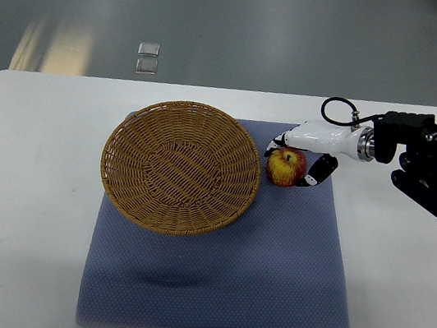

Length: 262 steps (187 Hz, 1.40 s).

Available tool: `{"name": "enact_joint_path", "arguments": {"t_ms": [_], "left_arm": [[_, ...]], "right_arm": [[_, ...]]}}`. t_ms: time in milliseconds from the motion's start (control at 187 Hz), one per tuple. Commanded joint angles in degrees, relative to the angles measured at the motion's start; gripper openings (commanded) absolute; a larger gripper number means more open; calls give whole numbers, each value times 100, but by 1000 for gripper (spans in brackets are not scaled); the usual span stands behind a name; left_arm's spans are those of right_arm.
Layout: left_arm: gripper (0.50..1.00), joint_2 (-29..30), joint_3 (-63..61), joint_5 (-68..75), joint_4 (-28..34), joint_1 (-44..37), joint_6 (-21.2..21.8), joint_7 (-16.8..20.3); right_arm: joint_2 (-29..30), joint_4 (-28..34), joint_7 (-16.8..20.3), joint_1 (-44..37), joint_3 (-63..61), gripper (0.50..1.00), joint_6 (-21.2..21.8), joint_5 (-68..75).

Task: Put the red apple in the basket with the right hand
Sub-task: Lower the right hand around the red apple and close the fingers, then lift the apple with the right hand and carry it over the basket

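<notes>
A red apple (pixel 284 168) with a yellow patch sits on the blue mat (pixel 269 264), just right of the basket's rim. The round woven wicker basket (pixel 181 166) stands on the mat's left part and holds nothing. My right hand (pixel 298 162) reaches in from the right edge, white with black fingertips. Its fingers (pixel 276 146) curl over the apple's far side and its thumb (pixel 319 172) presses the right side, so the hand is shut on the apple. The apple looks at mat level. The left arm is out of view.
The mat lies on a white table (pixel 24 183) with rounded corners. The black forearm (pixel 434 165) with a looped cable (pixel 337 108) hangs over the table's right end. Grey floor lies beyond the far edge.
</notes>
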<state>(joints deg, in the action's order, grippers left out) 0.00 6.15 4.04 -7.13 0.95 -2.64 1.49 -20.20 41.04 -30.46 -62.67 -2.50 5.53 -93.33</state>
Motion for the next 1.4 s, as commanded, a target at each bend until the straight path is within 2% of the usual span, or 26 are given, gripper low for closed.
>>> {"name": "enact_joint_path", "arguments": {"t_ms": [0, 369, 1027, 1166, 1273, 1397], "left_arm": [[1000, 0, 0, 0, 1, 1, 0, 0], [1000, 0, 0, 0, 1, 1, 0, 0], [1000, 0, 0, 0, 1, 1, 0, 0], [1000, 0, 0, 0, 1, 1, 0, 0], [1000, 0, 0, 0, 1, 1, 0, 0], [1000, 0, 0, 0, 1, -7, 0, 0]], "right_arm": [[-10, 0, -4, -43, -5, 721, 1, 8], [-98, 0, 14, -210, -40, 723, -8, 43], [7, -9, -39, -1037, -145, 731, -70, 210], [324, 211, -74, -1001, -418, 740, -298, 386], [420, 238, -74, -993, -427, 740, -333, 403], [807, 255, -57, -852, -427, 742, -395, 412]]}}
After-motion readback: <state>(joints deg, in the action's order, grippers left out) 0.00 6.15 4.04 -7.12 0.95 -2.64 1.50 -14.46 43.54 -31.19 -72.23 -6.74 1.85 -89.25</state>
